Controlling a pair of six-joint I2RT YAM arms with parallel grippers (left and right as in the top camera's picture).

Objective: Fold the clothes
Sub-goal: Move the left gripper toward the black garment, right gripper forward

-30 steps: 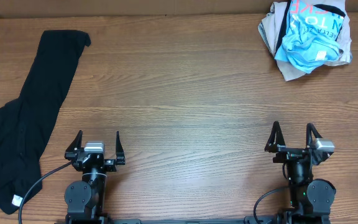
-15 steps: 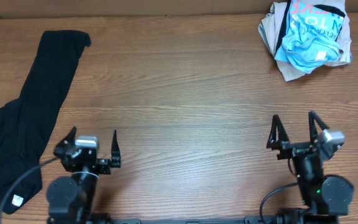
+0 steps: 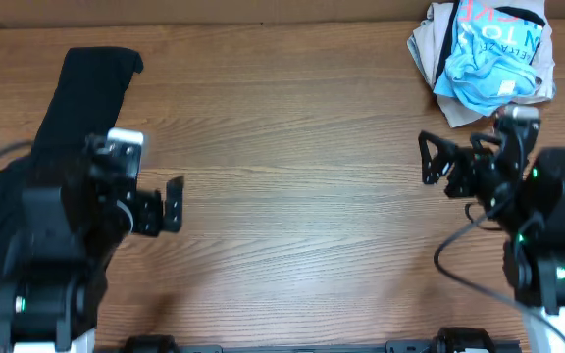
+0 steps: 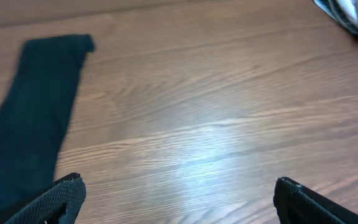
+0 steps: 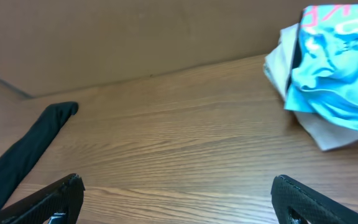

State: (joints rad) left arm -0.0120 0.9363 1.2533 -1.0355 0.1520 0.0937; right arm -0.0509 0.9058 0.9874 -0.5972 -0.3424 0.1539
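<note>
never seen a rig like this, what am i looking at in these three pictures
A robot with two arms at a wooden table. One picture looks down from above; the other two come from cameras on the wrists, so the dark tips at their bottom corners are the robot's own fingers. The left gripper and right gripper are open and hold nothing. A long black garment lies on the left; a heap of light-blue and beige clothes sits at the far right corner.
</note>
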